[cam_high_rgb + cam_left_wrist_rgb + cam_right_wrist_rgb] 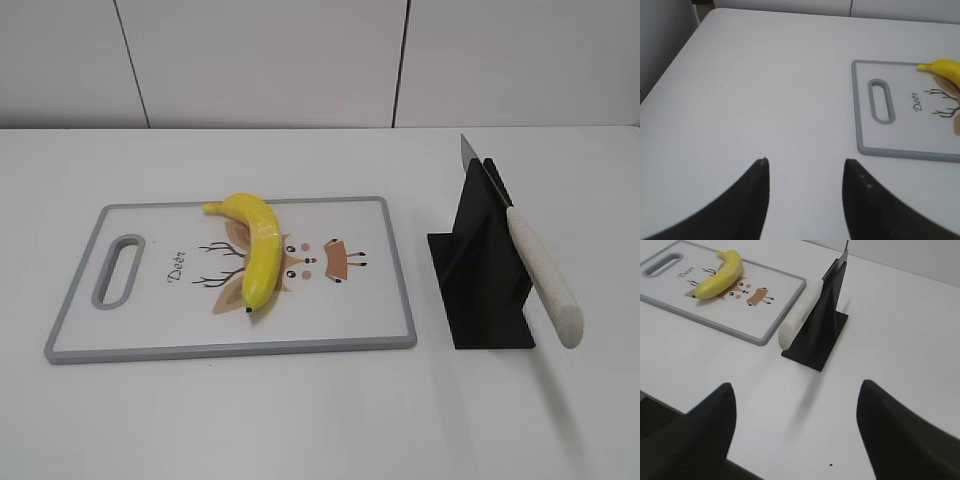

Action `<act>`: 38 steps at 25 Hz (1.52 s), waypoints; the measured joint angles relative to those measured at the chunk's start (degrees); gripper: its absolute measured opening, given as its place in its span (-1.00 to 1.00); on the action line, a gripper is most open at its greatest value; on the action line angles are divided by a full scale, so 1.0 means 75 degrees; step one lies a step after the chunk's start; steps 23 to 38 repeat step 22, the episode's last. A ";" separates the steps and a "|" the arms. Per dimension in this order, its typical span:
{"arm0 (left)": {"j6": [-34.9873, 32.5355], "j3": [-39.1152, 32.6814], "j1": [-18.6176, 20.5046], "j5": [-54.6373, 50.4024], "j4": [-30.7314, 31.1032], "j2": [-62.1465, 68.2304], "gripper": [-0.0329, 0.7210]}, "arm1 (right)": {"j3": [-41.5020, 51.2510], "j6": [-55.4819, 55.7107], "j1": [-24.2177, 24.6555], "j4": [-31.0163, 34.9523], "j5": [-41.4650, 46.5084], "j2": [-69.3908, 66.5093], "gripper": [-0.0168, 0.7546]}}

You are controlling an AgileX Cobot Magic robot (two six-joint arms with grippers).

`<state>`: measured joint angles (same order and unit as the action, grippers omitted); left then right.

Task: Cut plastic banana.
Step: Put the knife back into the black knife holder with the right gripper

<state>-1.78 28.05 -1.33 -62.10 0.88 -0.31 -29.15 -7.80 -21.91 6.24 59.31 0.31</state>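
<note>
Knife (799,325) sits in its stand (821,335), handle slanting toward the right gripper (795,432), upper centre of its view. Banana (258,260) lies crosswise on the board (390,270), frame left. Both jaws open, empty; left gripper (805,197) is off the board's handle end.

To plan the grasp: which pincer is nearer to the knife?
Right. The right pincer is open just before the knife in its stand. The left pincer is open beyond the board's handle end.
</note>
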 joint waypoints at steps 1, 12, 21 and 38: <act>0.0000 0.0000 0.0000 0.0000 0.0000 0.0000 0.27 | 0.0000 0.0000 0.0047 0.0008 0.0000 0.0000 0.53; 0.0000 0.0000 0.0000 -0.0007 -0.0002 0.0000 0.26 | 0.0000 0.0000 0.2349 0.0008 0.0000 0.0000 0.52; 0.0000 0.0000 0.0000 -0.0001 -0.0009 0.0000 0.26 | 0.0000 0.0000 0.2444 0.0008 0.0001 0.0000 0.52; 0.0000 0.0000 0.0000 -0.0001 -0.0009 0.0000 0.26 | 0.0000 0.0000 0.2444 0.0008 0.0001 0.0000 0.52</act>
